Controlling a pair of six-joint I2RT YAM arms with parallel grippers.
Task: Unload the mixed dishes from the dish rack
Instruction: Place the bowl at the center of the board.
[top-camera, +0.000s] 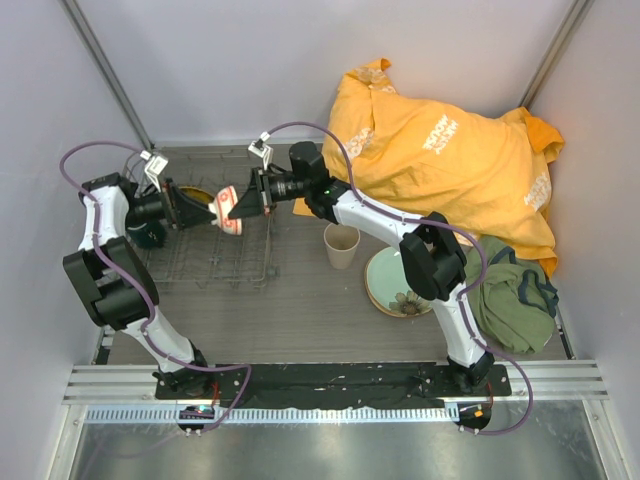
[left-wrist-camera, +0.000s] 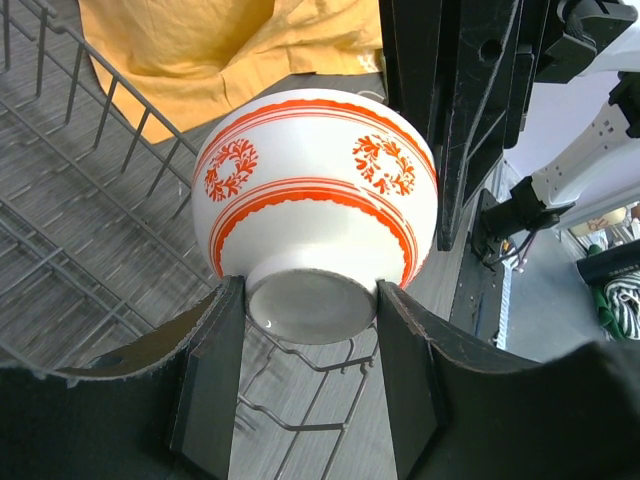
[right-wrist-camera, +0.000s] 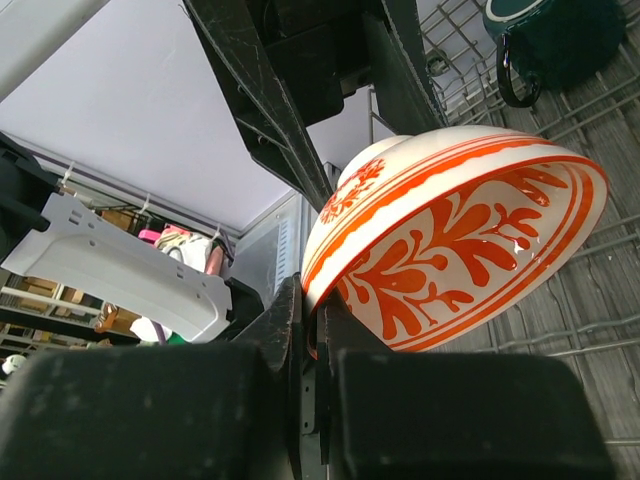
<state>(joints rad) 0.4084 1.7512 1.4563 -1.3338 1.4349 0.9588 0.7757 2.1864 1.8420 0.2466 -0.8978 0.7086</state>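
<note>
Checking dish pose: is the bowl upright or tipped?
Tipped on its side above the rack: the bowl has its foot clamped by the left gripper and its rim pinched by the right gripper.

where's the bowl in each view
top external: bowl left of centre, above the rack.
left wrist: bowl at centre, foot nearest.
right wrist: bowl centre right, inside showing.
shared landmark: rack wires behind the bowl in all three.

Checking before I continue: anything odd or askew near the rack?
Small white-and-red bowl hangs on its side above the dish rack, held by both: left pincer on its foot, right pincer on its rim.
</note>
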